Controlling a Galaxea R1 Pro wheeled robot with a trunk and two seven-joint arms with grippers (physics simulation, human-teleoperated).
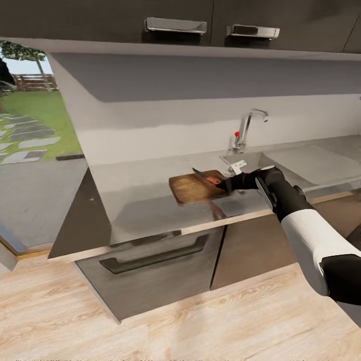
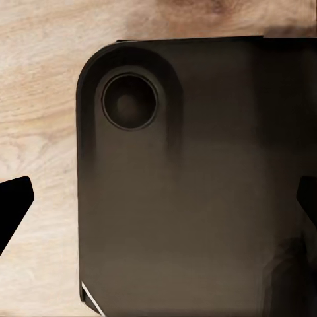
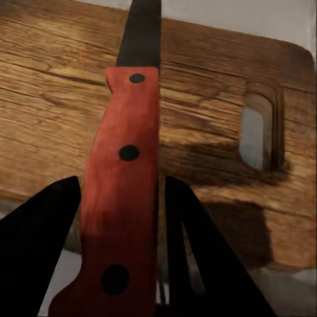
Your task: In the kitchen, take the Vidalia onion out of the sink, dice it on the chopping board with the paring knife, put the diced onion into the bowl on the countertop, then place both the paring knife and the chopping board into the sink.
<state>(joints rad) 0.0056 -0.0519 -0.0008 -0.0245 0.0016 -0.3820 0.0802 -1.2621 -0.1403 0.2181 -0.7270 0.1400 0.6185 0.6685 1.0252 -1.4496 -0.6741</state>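
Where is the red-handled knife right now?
The paring knife sits between the right tool's fingers, over the chopping board on the countertop, beside the sink.

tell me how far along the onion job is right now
Nothing looks finished. In hand: the right end effector has its fingers on either side of the paring knife handle over the chopping board, which sits on the countertop beside the sink. No onion or bowl visible, so dicing, transfer and sink drop-off seem left.

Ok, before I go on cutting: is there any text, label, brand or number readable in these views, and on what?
No text reads anywhere.
White tag on the right gripper: dark marks, too small and blurred to read.
Paring knife handle: three black rivets, no lettering.
Chopping board: bare wood grain, no brand.
Faucet: a red dot, no writing.
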